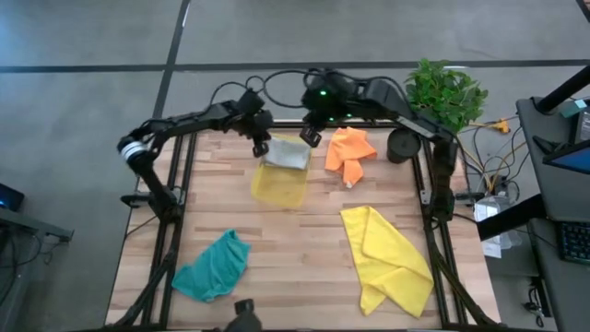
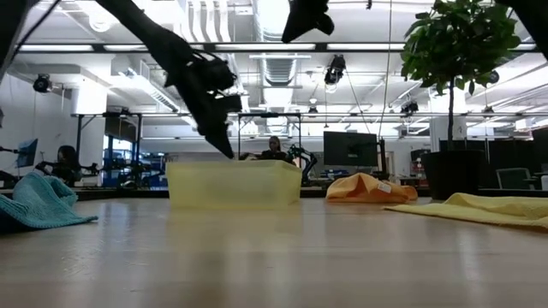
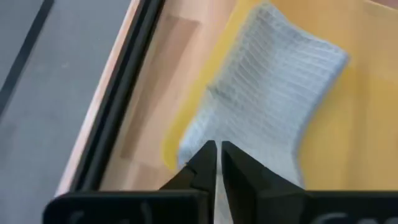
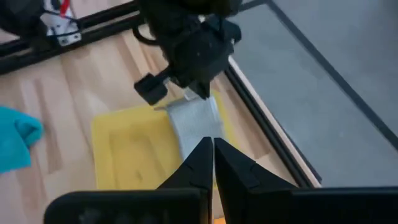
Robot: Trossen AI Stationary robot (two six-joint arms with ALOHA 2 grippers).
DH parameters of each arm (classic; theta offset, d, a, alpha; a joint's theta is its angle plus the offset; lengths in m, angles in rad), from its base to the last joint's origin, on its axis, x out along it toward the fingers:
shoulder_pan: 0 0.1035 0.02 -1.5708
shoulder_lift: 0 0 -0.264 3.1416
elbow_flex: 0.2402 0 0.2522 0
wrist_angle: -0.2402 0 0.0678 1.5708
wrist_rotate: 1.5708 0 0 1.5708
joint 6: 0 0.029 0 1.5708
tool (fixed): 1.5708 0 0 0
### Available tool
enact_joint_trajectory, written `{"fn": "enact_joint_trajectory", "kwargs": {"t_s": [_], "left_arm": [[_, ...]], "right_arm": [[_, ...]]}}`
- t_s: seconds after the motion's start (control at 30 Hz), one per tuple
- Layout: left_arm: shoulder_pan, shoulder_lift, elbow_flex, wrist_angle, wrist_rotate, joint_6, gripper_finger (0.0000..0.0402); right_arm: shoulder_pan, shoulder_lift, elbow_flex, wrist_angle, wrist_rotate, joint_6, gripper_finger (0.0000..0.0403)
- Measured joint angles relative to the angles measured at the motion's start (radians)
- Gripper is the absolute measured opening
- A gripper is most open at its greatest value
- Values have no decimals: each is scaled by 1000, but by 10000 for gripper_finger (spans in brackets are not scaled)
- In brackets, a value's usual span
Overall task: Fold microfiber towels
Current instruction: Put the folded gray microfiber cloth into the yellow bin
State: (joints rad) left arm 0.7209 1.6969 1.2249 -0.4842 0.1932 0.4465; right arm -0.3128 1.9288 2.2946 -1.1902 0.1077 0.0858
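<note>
1. Bench (image 1: pixel 304 249): pale wood planks in a dark frame, filling the centre of the high view.
2. Yellow tray (image 1: pixel 279 184): translucent plastic, upper centre of the high view, resting flat.
3. Grey towel (image 1: pixel 288 153): lying inside the tray at its far end.
4. Left claw (image 1: pixel 261 146): at the grey towel's left edge, fingers drawn almost together with a thin slit between them; whether cloth is pinched cannot be told.
5. Right claw (image 1: pixel 311 136): fingers closed, holding nothing, above the towel's right corner.
6. Orange towel (image 1: pixel 350 152): crumpled, just right of the tray.
7. Yellow towel (image 1: pixel 387 258): largest, loosely folded, lower right.
8. Teal towel (image 1: pixel 214 267): bunched, lower left.
9. Potted plant (image 1: pixel 444 92): upper right, beyond the bench corner.
</note>
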Motion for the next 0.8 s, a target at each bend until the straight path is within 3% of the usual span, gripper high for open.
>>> {"fn": "enact_joint_trajectory", "kwargs": {"t_s": [0.23, 0.4, 0.67, 0.8], "left_arm": [[-40, 163, 130, -142, -102, 83, 0], [-57, 221, 171, -156, -205, 87, 0], [-55, 153, 219, -167, -198, 118, 0], [-55, 135, 232, -246, -120, 166, 0]], "right_arm": [[57, -90, -136, -9, 57, 67, 8], [76, -115, -252, -3, 80, 103, 8], [96, -127, -344, 3, 79, 136, 8], [97, -135, -383, 45, 78, 148, 8]]}}
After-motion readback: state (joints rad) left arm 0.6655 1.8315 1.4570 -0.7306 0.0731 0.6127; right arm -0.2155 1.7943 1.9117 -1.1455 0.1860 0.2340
